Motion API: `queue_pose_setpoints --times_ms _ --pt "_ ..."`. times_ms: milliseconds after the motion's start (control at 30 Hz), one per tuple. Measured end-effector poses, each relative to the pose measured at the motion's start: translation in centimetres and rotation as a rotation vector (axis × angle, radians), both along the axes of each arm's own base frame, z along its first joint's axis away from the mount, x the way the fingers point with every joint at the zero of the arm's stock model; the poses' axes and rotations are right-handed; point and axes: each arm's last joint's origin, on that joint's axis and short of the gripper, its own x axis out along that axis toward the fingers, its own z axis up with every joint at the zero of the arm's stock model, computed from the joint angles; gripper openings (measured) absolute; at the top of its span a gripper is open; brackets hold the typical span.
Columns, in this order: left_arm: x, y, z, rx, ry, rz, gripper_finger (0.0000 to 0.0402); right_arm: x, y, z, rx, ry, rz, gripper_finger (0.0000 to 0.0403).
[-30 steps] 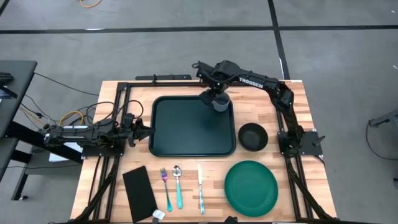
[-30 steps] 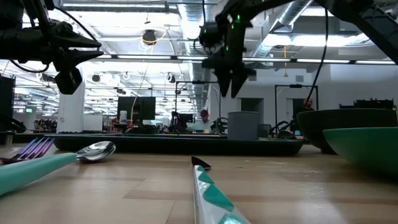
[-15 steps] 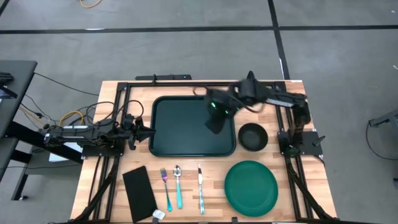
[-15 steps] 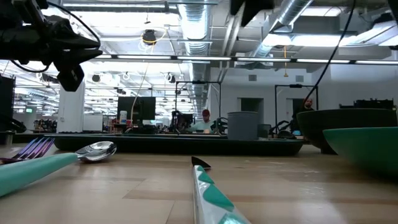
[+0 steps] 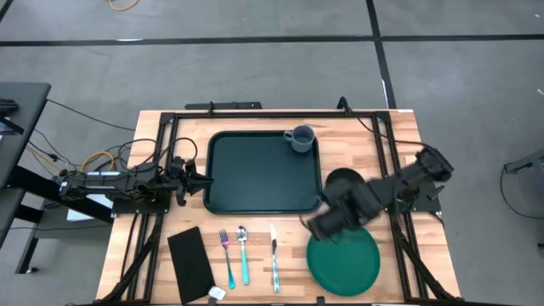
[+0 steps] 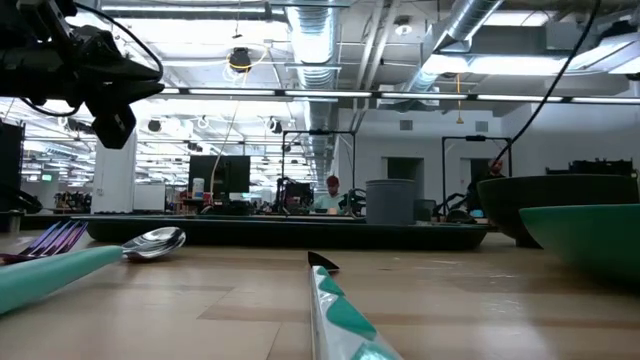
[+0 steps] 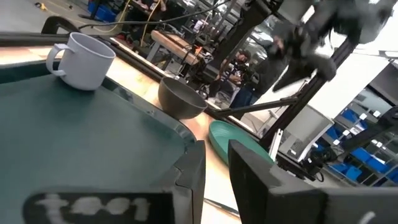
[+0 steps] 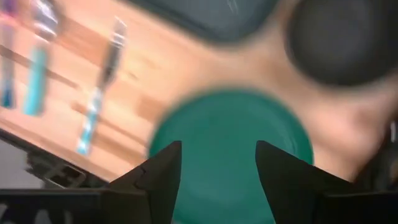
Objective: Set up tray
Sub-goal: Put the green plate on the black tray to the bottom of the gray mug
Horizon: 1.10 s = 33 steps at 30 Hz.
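The dark green tray [image 5: 255,174] lies at the table's middle, with a grey cup [image 5: 300,138] upright in its far right corner. My right gripper [image 5: 316,228] hangs open and points down, over the far left rim of the round green plate [image 5: 348,259]; the right wrist view shows its fingers [image 8: 158,171] apart above the plate [image 8: 230,143] with nothing between them. My left gripper [image 5: 202,178] lies level beside the tray's left edge, a narrow gap [image 7: 216,174] between its fingers, touching nothing. The black bowl [image 5: 344,180] stands right of the tray, partly hidden by the right arm.
Along the near edge lie a black napkin [image 5: 190,263], a fork [image 5: 226,253], a spoon [image 5: 244,253] and a knife [image 5: 274,255]. Black frame rails run along the table's left, far and right sides. The tray's floor is bare apart from the cup.
My right gripper has swung from just above the cup on the tray toward the table's near right, passing the bowl, and now hangs over the plate; it has risen and rolled on the way. The cup stays upright on the tray.
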Motion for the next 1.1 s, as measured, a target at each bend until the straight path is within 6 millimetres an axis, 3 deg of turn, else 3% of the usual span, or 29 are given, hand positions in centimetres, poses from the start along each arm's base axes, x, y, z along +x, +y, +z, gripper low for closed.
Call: queue_pose_setpoints --times_ms 300,500,767,1100 --pt "0.0 0.0 0.0 -0.044 -0.001 -0.005 0.0057 -7.2 6.4 -4.0 -0.043 0.121 -0.317 0.0187" --pt "0.0 0.0 0.0 -0.044 -0.001 -0.006 0.0057 -9.2 8.9 -7.3 0.022 0.198 -0.342 0.0183" --pt "0.0 0.0 0.0 -0.051 -0.001 -0.004 0.0057 -10.2 8.6 -12.5 0.043 0.312 -0.38 0.018" --pt "0.0 0.0 0.0 -0.059 -0.002 -0.004 0.0057 -11.4 7.4 -16.8 0.02 0.352 -0.383 0.017"
